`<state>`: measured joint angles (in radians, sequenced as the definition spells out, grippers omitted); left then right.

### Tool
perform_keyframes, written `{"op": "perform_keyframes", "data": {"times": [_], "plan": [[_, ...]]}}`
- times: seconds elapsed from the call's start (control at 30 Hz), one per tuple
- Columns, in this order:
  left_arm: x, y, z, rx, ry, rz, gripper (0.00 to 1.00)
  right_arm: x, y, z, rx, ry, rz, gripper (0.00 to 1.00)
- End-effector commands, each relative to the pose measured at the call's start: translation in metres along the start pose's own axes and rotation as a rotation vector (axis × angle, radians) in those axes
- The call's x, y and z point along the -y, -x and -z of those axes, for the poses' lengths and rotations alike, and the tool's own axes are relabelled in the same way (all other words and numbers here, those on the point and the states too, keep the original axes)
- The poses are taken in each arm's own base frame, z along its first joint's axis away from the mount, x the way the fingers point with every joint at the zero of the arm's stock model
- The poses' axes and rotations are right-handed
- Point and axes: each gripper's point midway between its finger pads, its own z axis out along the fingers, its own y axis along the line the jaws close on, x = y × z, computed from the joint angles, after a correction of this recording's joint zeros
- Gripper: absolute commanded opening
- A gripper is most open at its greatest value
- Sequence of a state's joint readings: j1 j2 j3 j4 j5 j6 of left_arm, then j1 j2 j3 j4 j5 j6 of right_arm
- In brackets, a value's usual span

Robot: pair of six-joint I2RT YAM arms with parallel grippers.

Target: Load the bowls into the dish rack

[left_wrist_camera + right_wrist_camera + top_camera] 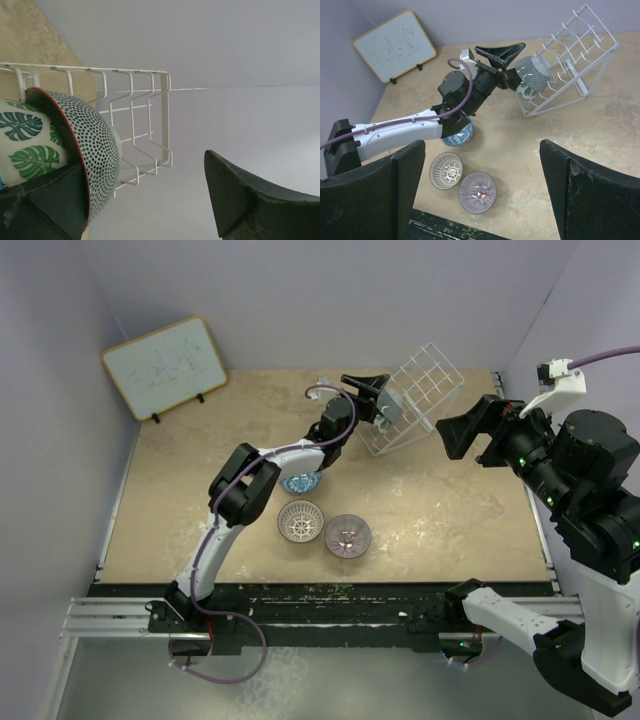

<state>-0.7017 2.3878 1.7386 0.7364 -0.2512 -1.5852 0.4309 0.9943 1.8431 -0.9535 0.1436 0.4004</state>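
The white wire dish rack (pixel 437 372) stands tilted at the back of the table; it also shows in the left wrist view (pixel 132 107) and the right wrist view (pixel 585 50). A pale grey dotted bowl (pixel 92 145) and a green-and-white leaf bowl (pixel 27 145) sit on edge at its lower left end (pixel 532 72). My left gripper (pixel 378 400) is open, one finger by the dotted bowl's rim, the other well clear. The blue bowl (pixel 300 483), brown-white lattice bowl (pixel 300 521) and pinkish-purple bowl (pixel 347 535) lie on the table. My right gripper (pixel 478 440) is open and empty, right of the rack.
A wood-framed whiteboard (pixel 165 367) leans at the back left. Grey walls close the table on three sides. The left arm (pixel 270 455) stretches over the blue bowl. A black rail (pixel 320 605) runs along the near edge.
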Motion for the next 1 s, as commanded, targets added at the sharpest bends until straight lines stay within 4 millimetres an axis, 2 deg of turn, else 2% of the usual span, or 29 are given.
{"op": "perform_keyframes", "data": {"times": [0.0,0.03,0.07,0.23,0.67,0.97], "plan": [[0.056,0.014,0.004,0.022,-0.043,0.013,0.91,0.001,0.005,0.000,0.024,-0.003,0.011,0.98],[0.056,0.014,0.004,0.021,-0.039,0.009,0.98,0.001,0.005,0.000,0.024,-0.002,0.010,0.98],[0.057,0.014,0.004,0.020,-0.035,0.001,1.00,0.001,0.005,0.000,0.025,-0.003,0.010,0.98],[0.058,0.016,0.005,0.019,0.008,-0.041,0.99,0.001,0.005,0.000,0.026,0.000,0.008,0.98],[0.038,0.024,0.009,-0.035,0.161,-0.133,0.99,-0.002,0.004,-0.001,0.024,0.015,0.005,0.98],[0.033,0.036,0.020,-0.058,0.205,-0.198,0.99,-0.004,0.004,-0.002,0.022,0.021,0.001,0.98]]}}
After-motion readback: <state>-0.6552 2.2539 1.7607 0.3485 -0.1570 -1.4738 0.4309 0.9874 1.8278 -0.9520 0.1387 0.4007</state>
